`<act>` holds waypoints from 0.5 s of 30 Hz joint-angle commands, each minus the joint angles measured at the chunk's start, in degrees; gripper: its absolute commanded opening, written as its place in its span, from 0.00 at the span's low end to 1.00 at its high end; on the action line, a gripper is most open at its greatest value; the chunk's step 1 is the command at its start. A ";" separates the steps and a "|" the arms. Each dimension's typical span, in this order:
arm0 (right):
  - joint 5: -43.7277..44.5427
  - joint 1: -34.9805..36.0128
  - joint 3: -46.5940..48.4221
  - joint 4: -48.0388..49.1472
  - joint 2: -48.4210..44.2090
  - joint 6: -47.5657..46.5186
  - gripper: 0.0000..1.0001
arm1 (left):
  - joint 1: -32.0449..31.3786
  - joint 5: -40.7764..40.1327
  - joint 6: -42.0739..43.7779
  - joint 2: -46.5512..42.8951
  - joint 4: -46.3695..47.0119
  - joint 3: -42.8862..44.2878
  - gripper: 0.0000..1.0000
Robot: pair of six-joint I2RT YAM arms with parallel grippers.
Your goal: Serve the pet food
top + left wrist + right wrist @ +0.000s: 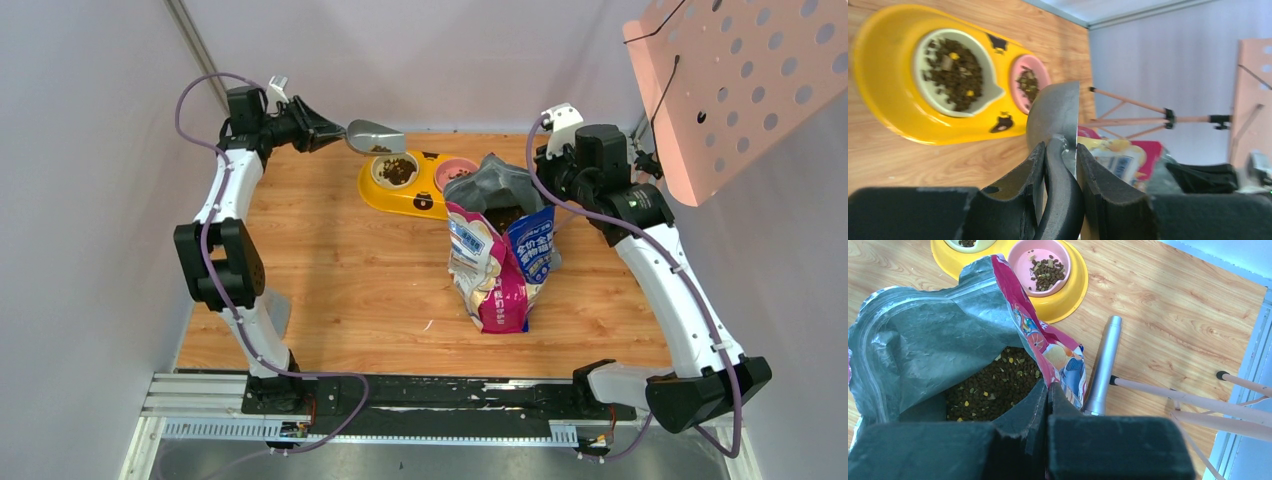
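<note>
The pet food (955,70) fills the white bowl of the yellow double feeder (378,195); a smaller heap (1048,271) lies in the pink bowl, and more (990,387) sits inside the open printed bag (495,260). My left gripper (1059,147) is shut on the shiny metal handle of the grey metal scoop (375,135), held just above the white bowl's left rim with kibble at its lip. My right gripper (1049,386) is shut on the bag's rim (1035,340), holding its mouth open.
A silver cylinder (1103,365) and pinkish tripod legs (1193,400) stand on the wooden table right of the bag. A pink perforated board (740,85) hangs at the upper right. Grey walls close in the table's left and back.
</note>
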 commanded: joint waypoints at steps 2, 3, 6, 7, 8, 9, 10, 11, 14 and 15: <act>-0.63 -1.35 0.58 3.83 -3.02 0.61 0.00 | -0.06 -7.07 13.19 2.92 -8.16 8.03 0.00; -0.74 -1.52 0.50 3.82 -3.13 0.69 0.00 | -0.08 -7.72 14.44 3.99 -8.68 9.45 0.00; -1.02 -1.81 0.74 3.71 -3.07 0.87 0.00 | -0.08 -10.38 17.12 5.97 -10.95 12.86 0.00; -1.15 -1.90 0.87 3.72 -2.94 0.96 0.00 | -0.08 -10.87 19.02 7.16 -11.66 13.71 0.00; -1.27 -2.00 1.01 3.73 -2.80 1.03 0.00 | -0.09 -11.67 19.96 7.70 -13.13 15.22 0.00; -1.37 -2.13 1.15 3.70 -2.72 1.10 0.00 | -0.13 -11.91 21.38 8.74 -13.67 15.77 0.00; -1.49 -2.17 1.17 3.72 -2.64 1.20 0.00 | -0.14 -12.22 21.80 9.15 -14.14 16.35 0.00; -1.67 -2.31 1.11 3.68 -2.62 1.30 0.00 | -0.16 -12.45 22.28 9.74 -14.17 16.42 0.00; -2.07 -2.31 1.24 3.64 -2.49 1.41 0.00 | -0.75 -13.67 23.54 10.52 -14.08 16.82 0.00; -1.97 -2.31 1.24 3.62 -2.38 1.41 0.00 | -1.24 -14.55 24.70 10.85 -14.61 17.09 0.00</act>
